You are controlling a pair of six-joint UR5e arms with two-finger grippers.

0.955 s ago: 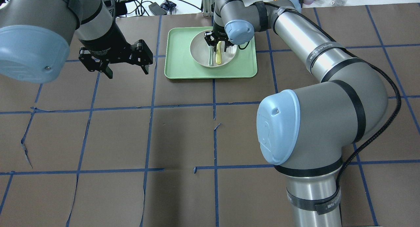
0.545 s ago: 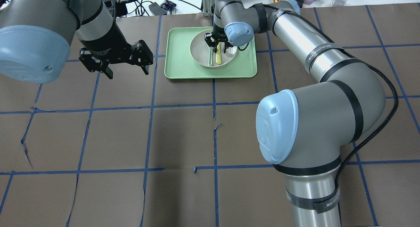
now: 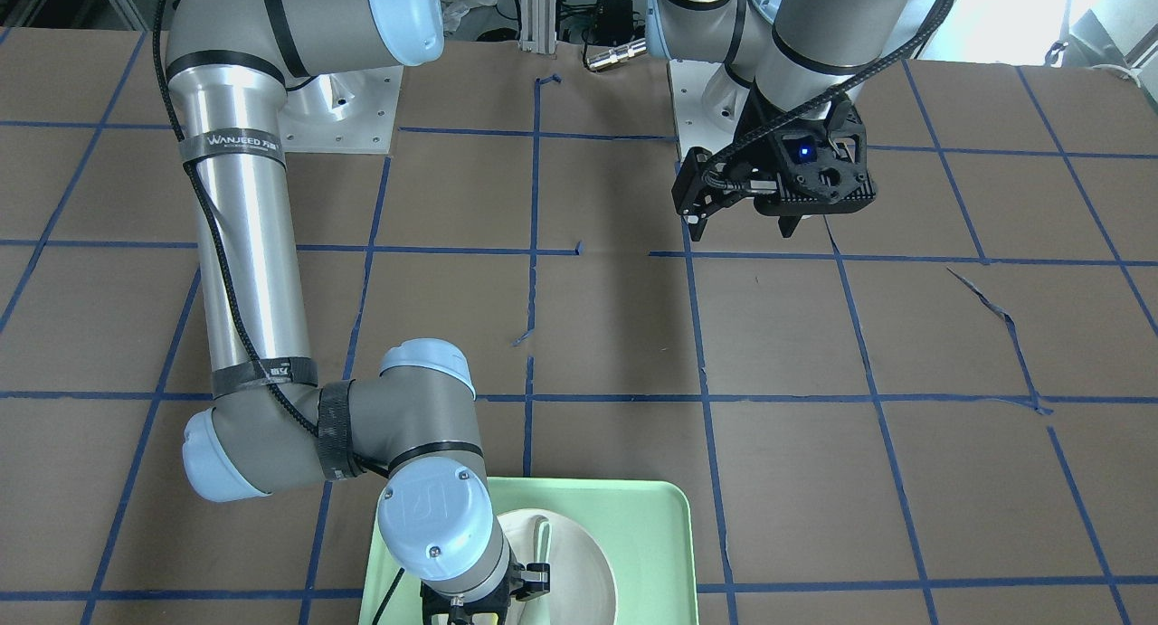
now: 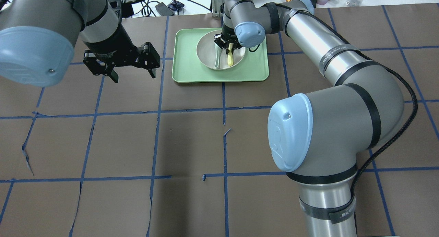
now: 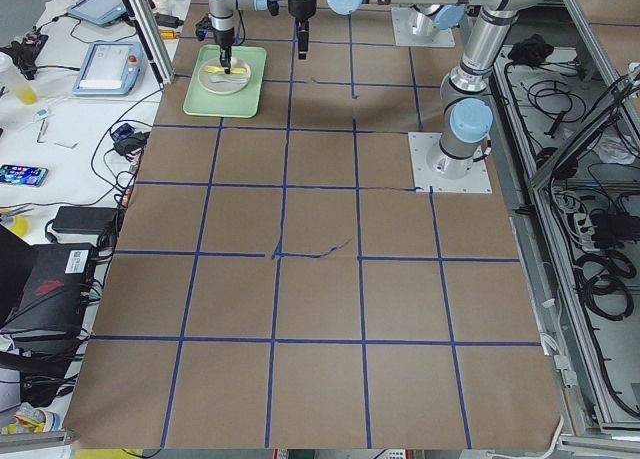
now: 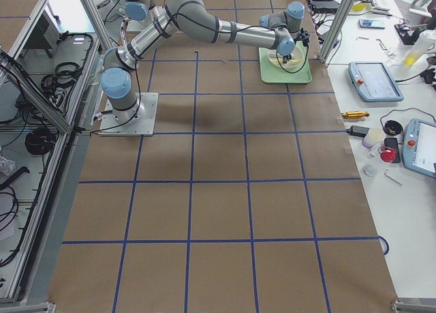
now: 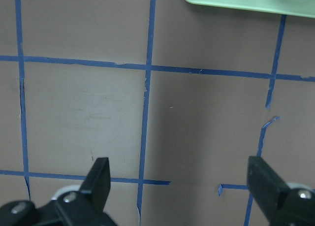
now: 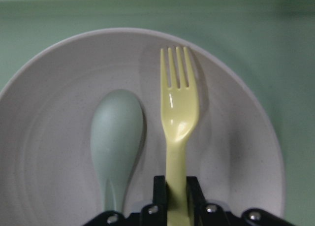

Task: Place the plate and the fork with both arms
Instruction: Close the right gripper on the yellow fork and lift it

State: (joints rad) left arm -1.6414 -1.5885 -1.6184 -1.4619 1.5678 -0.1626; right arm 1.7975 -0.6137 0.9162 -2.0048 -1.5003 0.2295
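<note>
in the right wrist view, your right gripper (image 8: pixel 176 189) is clamping the fork (image 8: pixel 179 113) by its handle, over the plate (image 8: pixel 236 152), beside the spoon (image 8: pixel 117 132). overhead, the plate is sitting in the green tray (image 4: pixel 185 72), so i am judging both placements as not yet done. in the left wrist view, your left gripper (image 7: pixel 179 179) is hanging with jaws wide apart, holding nothing.

I read the round white plate (image 8: pixel 49 113) lying flat in the tray (image 4: pixel 185 72). The yellow fork (image 8: pixel 178 113) sits over its 3 o'clock half, tines toward 12 o'clock, handle clamped in my right gripper (image 8: pixel 176 186). My left gripper (image 7: pixel 182 179) hangs spread wide, well apart at the plate's 9 o'clock overhead.
</note>
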